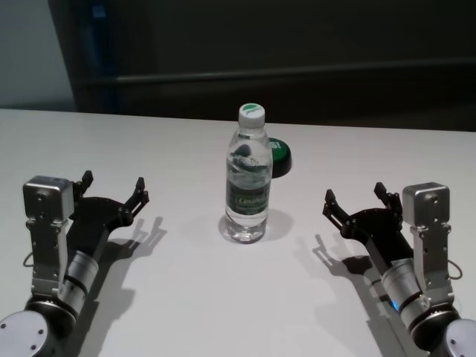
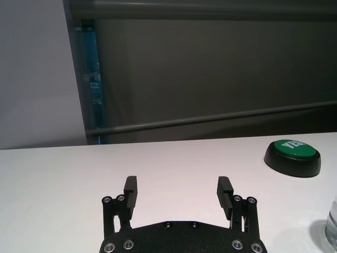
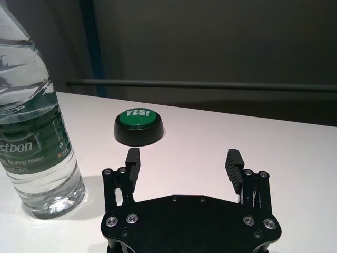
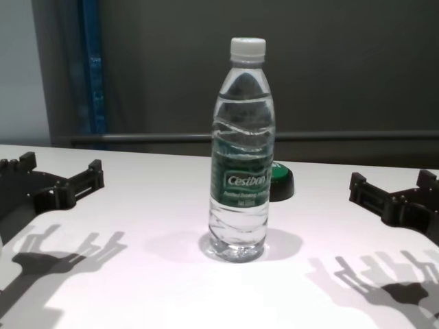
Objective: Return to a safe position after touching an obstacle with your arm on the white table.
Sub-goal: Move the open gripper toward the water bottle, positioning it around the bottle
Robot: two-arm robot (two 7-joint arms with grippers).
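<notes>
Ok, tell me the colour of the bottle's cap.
White; the cap shows best in the chest view.

The water bottle [image 4: 239,161] standing upright near the middle of the white table [image 4: 137,288] carries a dark green label reading "Cestbon" in white letters inside a roughly rectangular outline, clearest in the chest view. In the right wrist view the same label shows as "stbon", cut off at the frame edge, with smaller lines beneath it too small to read surely. Behind the bottle, toward the tabletop's far edge, the black puck [image 3: 138,126] bears "YES!" in white on its green top.
</notes>
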